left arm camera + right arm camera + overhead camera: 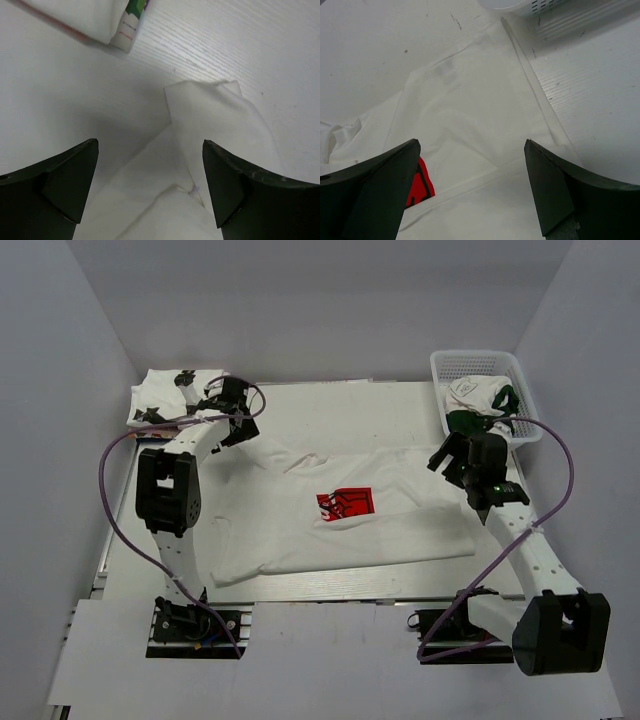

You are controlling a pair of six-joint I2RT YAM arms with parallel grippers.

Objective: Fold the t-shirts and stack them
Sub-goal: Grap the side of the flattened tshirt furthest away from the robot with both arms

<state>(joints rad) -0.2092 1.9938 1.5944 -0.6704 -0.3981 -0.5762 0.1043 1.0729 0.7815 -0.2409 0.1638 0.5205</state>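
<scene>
A white t-shirt with a red logo (pixel 345 504) lies spread on the table, partly folded along its lower half. My left gripper (pixel 238 416) is open above its upper-left sleeve (pixel 220 125), nothing between the fingers. My right gripper (pixel 452 462) is open above the shirt's right side (pixel 480 115), empty; the red print (pixel 420 185) shows by its left finger. A folded white shirt with black prints (pixel 165 395) lies at the back left; its edge shows in the left wrist view (pixel 100 20).
A white mesh basket (pixel 525 390) at the back right holds a crumpled white and green shirt (pixel 478 405). Its rim shows in the right wrist view (pixel 540 7). Grey walls enclose the table on three sides. Cables loop beside both arms.
</scene>
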